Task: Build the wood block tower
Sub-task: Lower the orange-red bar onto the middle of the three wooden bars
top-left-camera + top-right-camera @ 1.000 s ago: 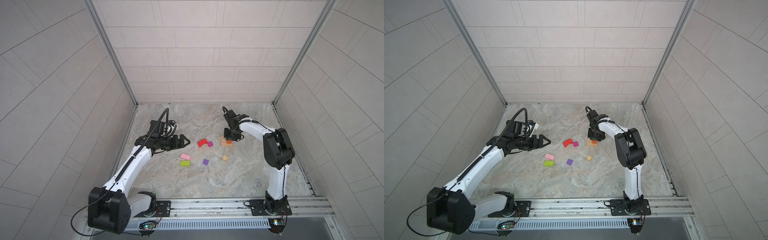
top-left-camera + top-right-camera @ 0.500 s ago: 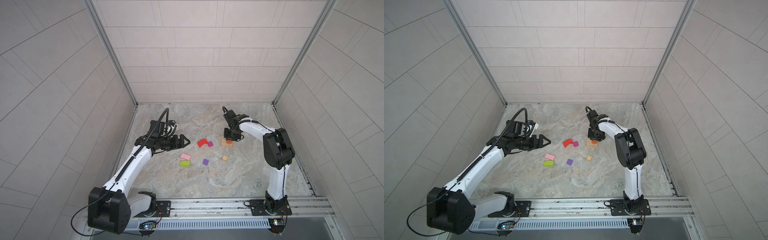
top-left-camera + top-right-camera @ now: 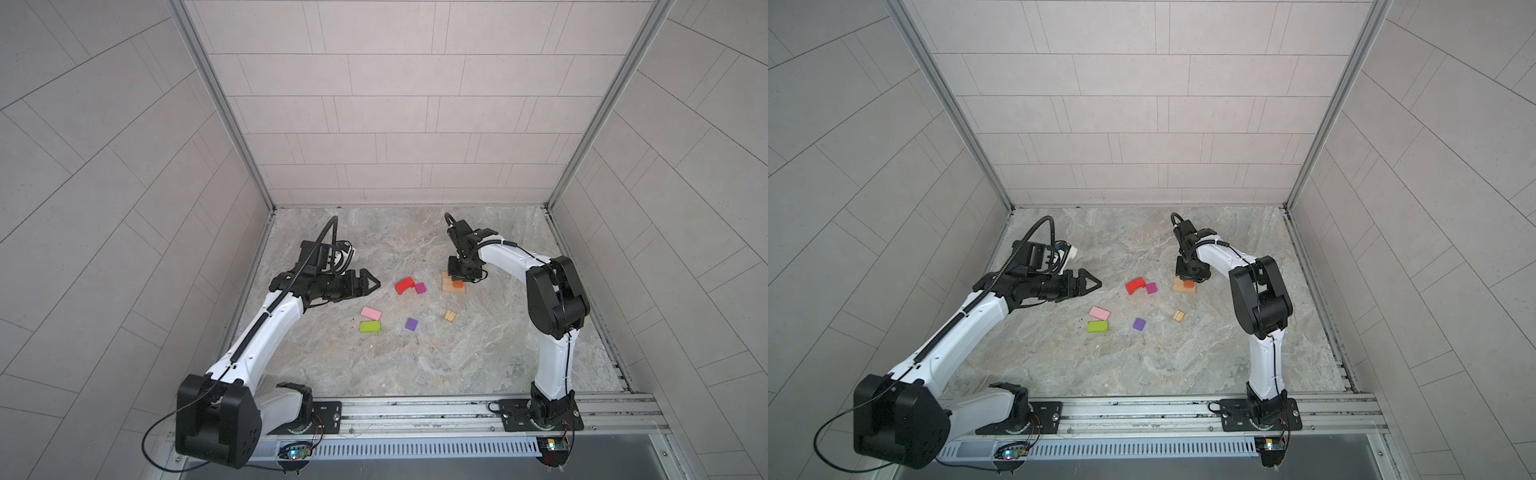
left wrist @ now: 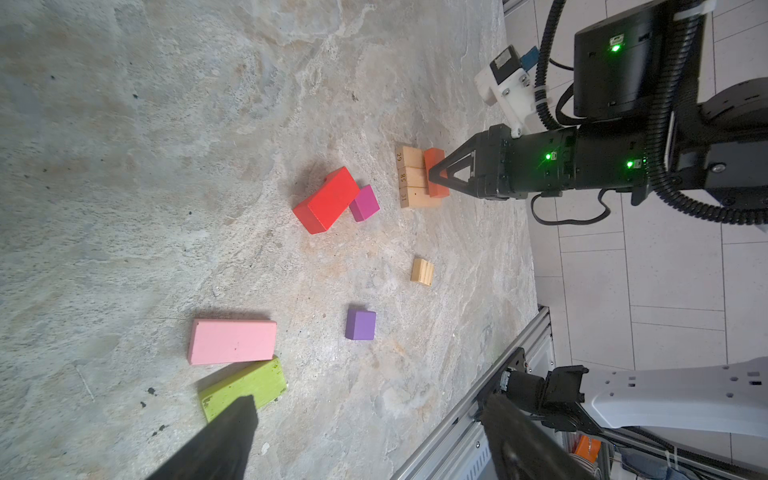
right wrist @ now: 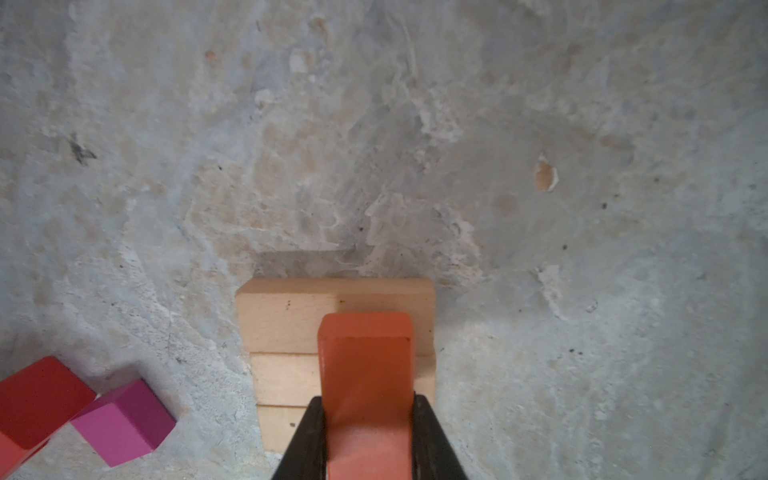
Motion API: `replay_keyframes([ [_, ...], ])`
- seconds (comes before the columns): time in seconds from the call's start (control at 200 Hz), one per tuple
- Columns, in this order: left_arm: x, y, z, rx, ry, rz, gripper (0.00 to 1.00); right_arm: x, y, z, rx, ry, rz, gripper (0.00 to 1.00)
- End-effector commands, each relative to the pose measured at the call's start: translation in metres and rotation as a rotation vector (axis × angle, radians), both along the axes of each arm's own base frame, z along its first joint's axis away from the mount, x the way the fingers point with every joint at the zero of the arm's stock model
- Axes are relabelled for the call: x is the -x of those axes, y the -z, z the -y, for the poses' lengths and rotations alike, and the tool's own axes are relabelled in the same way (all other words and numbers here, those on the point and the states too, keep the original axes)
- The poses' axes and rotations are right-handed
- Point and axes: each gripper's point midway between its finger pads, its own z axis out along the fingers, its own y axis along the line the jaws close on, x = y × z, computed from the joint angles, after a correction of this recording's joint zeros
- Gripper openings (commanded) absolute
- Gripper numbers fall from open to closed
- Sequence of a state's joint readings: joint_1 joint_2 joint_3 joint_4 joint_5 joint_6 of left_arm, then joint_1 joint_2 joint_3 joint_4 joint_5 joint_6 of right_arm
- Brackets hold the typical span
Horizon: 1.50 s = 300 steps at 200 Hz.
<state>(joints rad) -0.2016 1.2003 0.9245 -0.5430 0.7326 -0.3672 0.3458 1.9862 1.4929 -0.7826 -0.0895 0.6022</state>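
Overhead view of a marble-look table (image 3: 415,374) with loose toy blocks on it.

Far left: my left gripper (image 3: 368,283) hangs above the table w/ jaws spread wide, nothing in them. Just in front of it the pink block (image 3: 370,313) and lime green block (image 3: 369,327) lie flat, nearly touching.

Middle: the red arch (image 3: 404,286) touches a magenta cube (image 3: 420,288). A purple cube (image 3: 411,324) sits apart from them, nearer the base rail (image 3: 415,409).

Right of centre: a small tan block (image 3: 450,316) sits alone. Beyond it is the tower so far: 3 tan bars (image 5: 286,324) lying side by side as a base. The orange block (image 5: 365,357) lies across them, and my right gripper (image 5: 368,401) is clamped on its long sides. In the left wrist view the block looks seated on the bars, but I can't tell if it's fully flat.

To do this step well, imo: centre the block across all 3 bars and let go slowly. Then lift straight up, so I don't drag it or push the loose bars apart.
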Motion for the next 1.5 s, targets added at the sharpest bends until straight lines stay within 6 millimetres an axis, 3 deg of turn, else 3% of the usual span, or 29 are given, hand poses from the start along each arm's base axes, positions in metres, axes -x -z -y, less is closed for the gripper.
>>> replay_keyframes([
  [0.0, 0.002, 0.000, 0.001, 0.004, 0.006, 0.003, 0.92, 0.008, 0.010, 0.007, 0.030, 0.000, -0.040, 0.22],
  [0.771, 0.002, 0.000, 0.001, 0.004, 0.005, 0.005, 0.92, 0.009, 0.016, 0.009, 0.044, 0.001, -0.053, 0.23],
  [1.146, 0.003, 0.001, 0.001, 0.003, 0.005, 0.001, 0.92, 0.009, 0.013, 0.009, 0.044, 0.001, -0.047, 0.36],
  [1.496, 0.002, 0.000, 0.001, 0.004, 0.004, 0.002, 0.92, 0.005, 0.005, 0.005, 0.024, -0.010, -0.030, 0.42],
])
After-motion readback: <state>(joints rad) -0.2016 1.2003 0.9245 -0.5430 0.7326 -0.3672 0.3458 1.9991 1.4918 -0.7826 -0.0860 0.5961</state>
